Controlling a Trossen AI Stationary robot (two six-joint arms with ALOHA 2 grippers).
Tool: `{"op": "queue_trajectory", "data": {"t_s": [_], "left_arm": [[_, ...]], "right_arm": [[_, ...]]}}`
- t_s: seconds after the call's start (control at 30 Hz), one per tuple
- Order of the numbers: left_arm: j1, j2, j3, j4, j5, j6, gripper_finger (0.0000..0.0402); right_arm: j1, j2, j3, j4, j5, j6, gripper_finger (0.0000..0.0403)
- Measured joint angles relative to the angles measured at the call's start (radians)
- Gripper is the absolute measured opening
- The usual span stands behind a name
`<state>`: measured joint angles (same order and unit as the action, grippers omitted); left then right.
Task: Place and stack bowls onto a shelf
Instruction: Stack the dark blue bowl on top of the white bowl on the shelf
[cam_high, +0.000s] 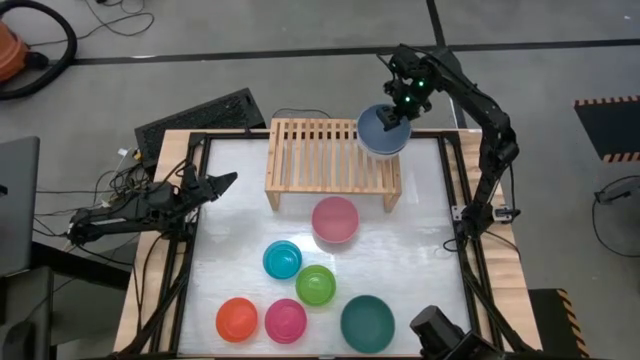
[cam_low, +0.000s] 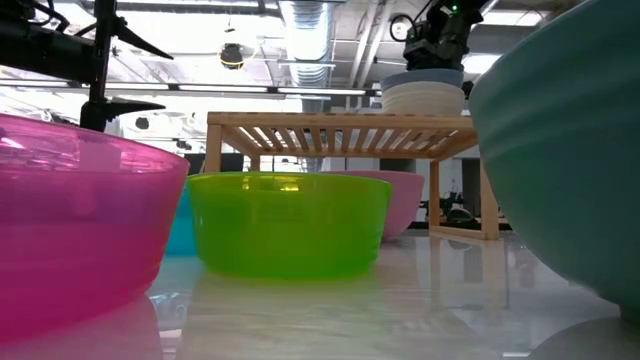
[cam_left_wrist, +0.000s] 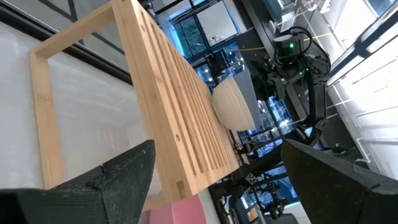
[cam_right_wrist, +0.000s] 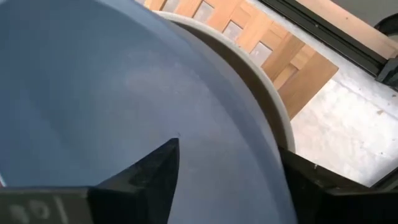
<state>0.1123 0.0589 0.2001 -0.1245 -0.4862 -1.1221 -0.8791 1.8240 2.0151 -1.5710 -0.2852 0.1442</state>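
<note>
We count two bowls (cam_high: 383, 130) stacked at the shelf's (cam_high: 320, 157) right end, six on the table (cam_high: 420, 215); both grippers (cam_high: 404, 108) spread apart, empty.

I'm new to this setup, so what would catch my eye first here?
Probably the right claw hovering open over a blue bowl nested in a white bowl on the wooden rack's right end. Next, six bright bowls scattered on the table in front, including the pink bowl nearest the rack.

2 stacked bowls (cam_high: 383, 130) sit on shelf (cam_high: 320, 150), right end. 1 bowl (cam_high: 335, 219) just in front of shelf. 5 bowls (cam_high: 300, 290) clustered nearer table's (cam_high: 420, 250) front edge.
</note>
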Motion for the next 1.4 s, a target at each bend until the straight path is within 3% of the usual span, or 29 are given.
{"op": "queue_trajectory", "data": {"t_s": [0.47, 0.67, 0.87, 1.17, 1.3, 1.4], "left_arm": [[0.0, 0.0, 0.0, 0.001, 0.0, 0.0, 0.0332], [0.0, 0.0, 0.0, 0.001, 0.0, 0.0, 0.0332], [0.0, 0.0, 0.0, 0.002, 0.0, 0.0, 0.0332], [0.0, 0.0, 0.0, 0.001, 0.0, 0.0, 0.0332], [0.0, 0.0, 0.0, 0.001, 0.0, 0.0, 0.0332], [0.0, 0.0, 0.0, 0.001, 0.0, 0.0, 0.0332]], "right_arm": [[0.034, 0.0, 0.137, 0.0, 0.003, 0.017, 0.025], [0.035, 0.0, 0.149, 0.0, 0.1, 0.012, 0.025], [0.035, 0.0, 0.149, 0.0, 0.108, 0.013, 0.025], [0.012, -0.104, 0.149, 0.004, 0.107, 0.016, 0.0248], [0.012, -0.137, 0.15, 0.001, 0.098, 0.019, 0.0219], [0.008, -0.141, 0.15, 0.001, -0.036, -0.017, 0.0169]]}}
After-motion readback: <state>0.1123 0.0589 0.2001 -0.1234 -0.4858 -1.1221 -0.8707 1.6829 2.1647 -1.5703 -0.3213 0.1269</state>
